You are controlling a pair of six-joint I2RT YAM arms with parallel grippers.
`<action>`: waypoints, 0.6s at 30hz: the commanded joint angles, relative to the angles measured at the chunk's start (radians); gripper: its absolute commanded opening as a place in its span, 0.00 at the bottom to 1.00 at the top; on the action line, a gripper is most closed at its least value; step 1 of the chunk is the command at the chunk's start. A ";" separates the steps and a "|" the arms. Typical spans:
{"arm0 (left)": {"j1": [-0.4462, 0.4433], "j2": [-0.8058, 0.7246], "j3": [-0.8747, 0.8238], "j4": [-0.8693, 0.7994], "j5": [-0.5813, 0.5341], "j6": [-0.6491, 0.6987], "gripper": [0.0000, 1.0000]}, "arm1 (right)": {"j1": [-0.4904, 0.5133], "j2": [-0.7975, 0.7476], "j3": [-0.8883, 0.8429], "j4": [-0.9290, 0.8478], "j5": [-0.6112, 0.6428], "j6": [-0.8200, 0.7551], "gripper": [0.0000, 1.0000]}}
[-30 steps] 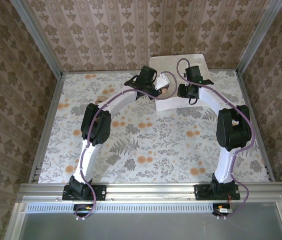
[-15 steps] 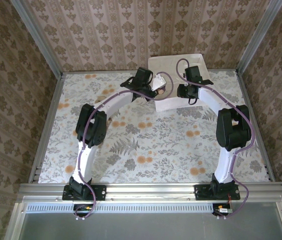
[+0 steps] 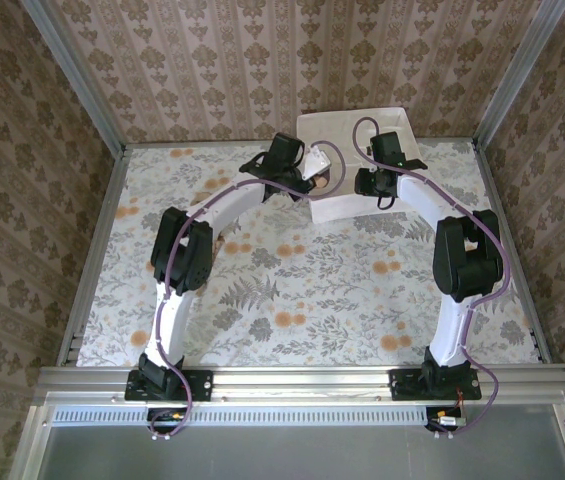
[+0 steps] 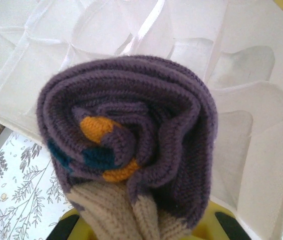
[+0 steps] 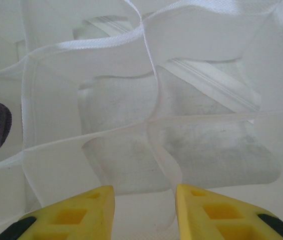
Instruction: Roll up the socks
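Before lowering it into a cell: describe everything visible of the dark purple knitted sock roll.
The dark purple knitted sock roll is wound into a tight spiral, with orange and teal patches at its core and a tan part below. The left gripper pinches its lower end, holding it near the white cell divider.

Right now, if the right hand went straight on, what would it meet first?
Most likely a cell wall of the white divider box, just ahead of the right hand; depth is unclear.

The sock is showing a soft, matt, ribbed knit. The white box is looking like thin cloth, its edges taped and faintly shiny. The yellow jaws are looking like smooth plastic.
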 commanded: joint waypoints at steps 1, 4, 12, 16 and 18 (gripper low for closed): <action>0.007 0.032 0.103 -0.117 0.029 -0.018 0.00 | -0.002 0.071 -0.034 -0.101 -0.044 0.011 0.38; -0.013 0.115 0.222 -0.190 0.042 -0.009 0.00 | -0.001 0.074 -0.034 -0.097 -0.054 0.011 0.38; -0.015 0.358 0.530 -0.383 -0.015 -0.066 0.00 | 0.000 0.078 -0.034 -0.092 -0.057 0.002 0.38; -0.010 0.387 0.533 -0.383 -0.018 -0.062 0.00 | -0.001 0.084 -0.037 -0.092 -0.060 0.002 0.38; -0.007 0.385 0.535 -0.394 -0.011 -0.063 0.25 | -0.001 0.085 -0.034 -0.092 -0.062 0.005 0.38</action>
